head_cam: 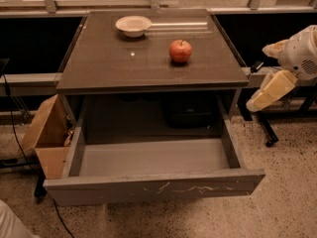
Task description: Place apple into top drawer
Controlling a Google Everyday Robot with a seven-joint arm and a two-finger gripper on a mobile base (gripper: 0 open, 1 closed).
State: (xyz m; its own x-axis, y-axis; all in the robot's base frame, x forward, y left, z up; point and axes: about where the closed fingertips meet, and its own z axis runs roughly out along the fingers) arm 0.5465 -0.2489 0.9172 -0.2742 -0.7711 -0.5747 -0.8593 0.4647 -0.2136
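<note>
Camera view: apple (180, 50) on the worktop (109, 68), top drawer (153, 188) open — end effector (265, 94) off right, can't tell how open.

text/labels/numbers: none I can read | my hand (258, 101): hanging off to the right, worktop (148, 63) at its left

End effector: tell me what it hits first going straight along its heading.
The end effector, right of the table, points down-left; it would probably first meet the right wall of the top drawer, though depth is unclear.
</note>
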